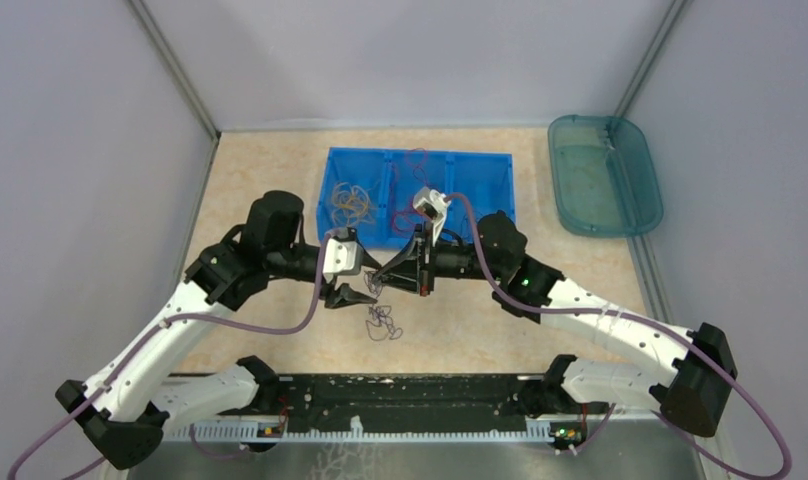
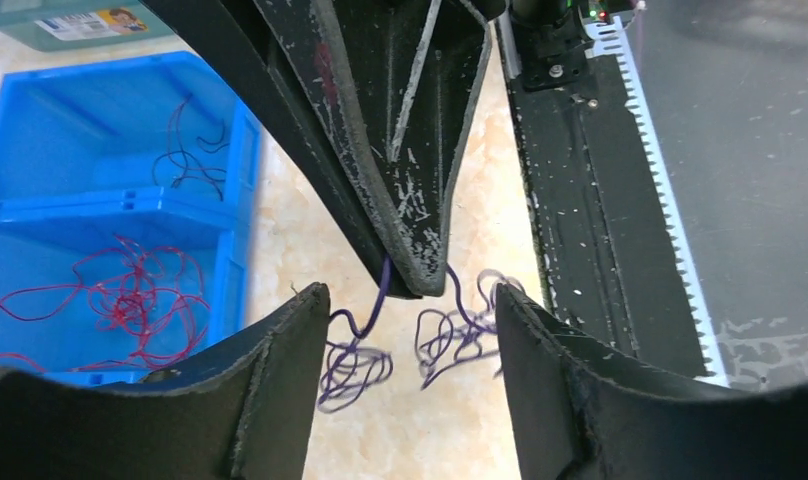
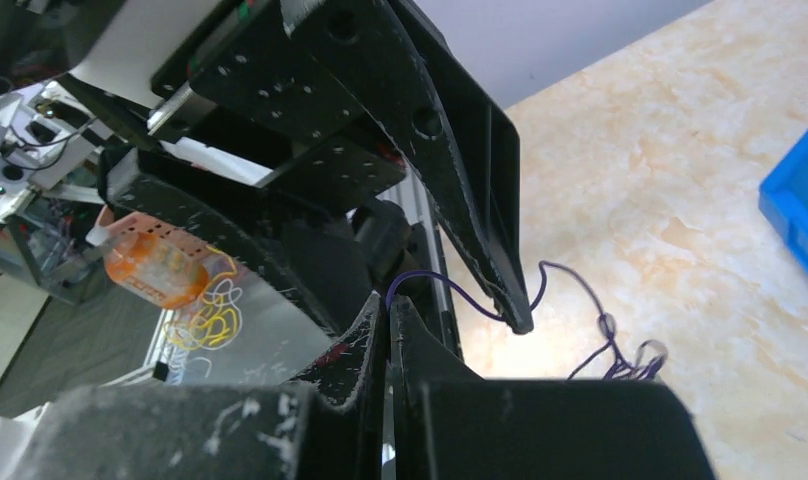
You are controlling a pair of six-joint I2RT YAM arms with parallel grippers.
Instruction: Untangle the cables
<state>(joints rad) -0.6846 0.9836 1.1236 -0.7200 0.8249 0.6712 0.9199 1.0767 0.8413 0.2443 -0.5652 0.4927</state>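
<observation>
From above, the two arms meet at the middle of the bench, just below a blue bin. The left claw and the right claw are tip to tip, too small here to tell how far either is open. Below them a loose tangle of purple cables hangs above the bench. The bin's left compartment holds orange cables, and its middle one holds red cables. A teal tray sits at the upper right.

The left wrist view shows what the top view hides. The left claw's own fingers, at the lower left and lower right, stand wide apart with nothing pinched between them. The right claw comes down from the top of the frame into that gap, its fingers pressed together on a purple strand. Two purple clumps hang beneath. At the left, the bin shows the red cables and, in the compartment above, a few dark cables. A black rail runs down the right.

The right wrist view shows its own fingers closed tight at the lower centre. A purple strand leaves them, passes the tip of a left claw finger and trails to the lower right. A bin corner shows at the right edge.
</observation>
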